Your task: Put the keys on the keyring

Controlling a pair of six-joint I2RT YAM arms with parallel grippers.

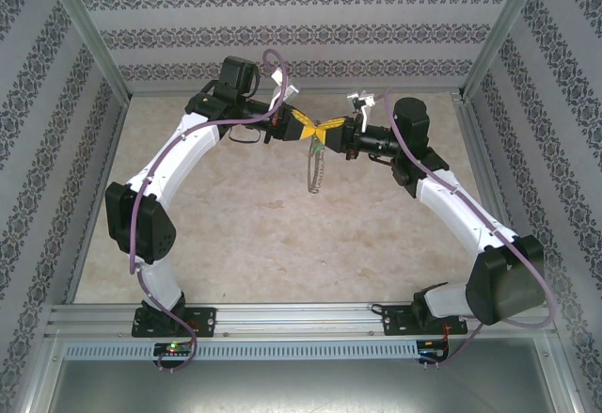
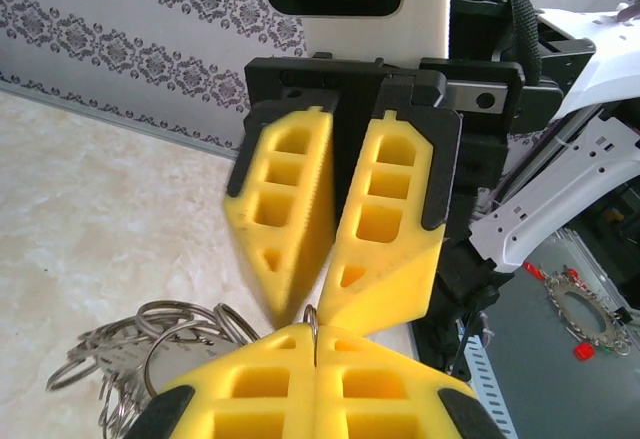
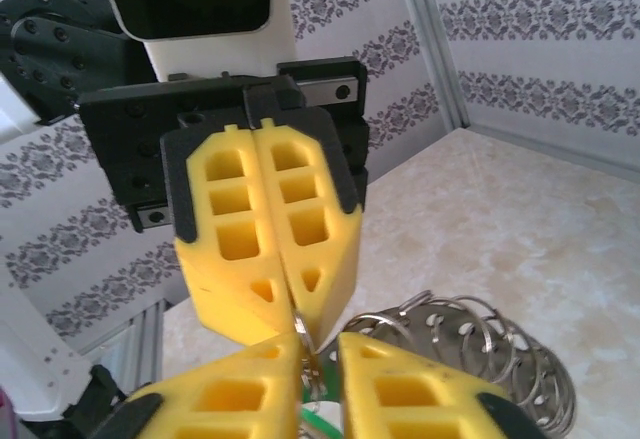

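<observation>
Yellow ribbed fingers (image 2: 250, 389) of left gripper (image 3: 292, 311): pressed flat together with no gap, pinching one thin wire loop of the keyring (image 2: 130, 354) at the very tips.

Yellow fingers (image 2: 390, 209) of right gripper (image 1: 324, 131): tip to tip with the left pair, set to a narrow slit, with the same wire loop standing in that slit. Cannot tell whether clamped on the wire or merely around it. One finger blurred in the left wrist view.

Keyring: clear of the table (image 1: 245, 234), hanging at 6 o'clock from the meeting fingertips in the top view. Bundle of silvery rings and flat metal bits. Lies at 8 o'clock of the pinch in the left wrist view and at 4 o'clock of it in the right wrist view.

Green key (image 3: 318, 421): only a sliver of bright green, at 6 o'clock below the pinched loop, between the right fingers. Blade hidden.

Arms: white, with black joints and lilac cables. Left reaching in from 9 o'clock, right from 3 o'clock, meeting over the far half of the marbled beige table.

Surround: patterned wall panels (image 1: 282, 37) in an aluminium frame.
</observation>
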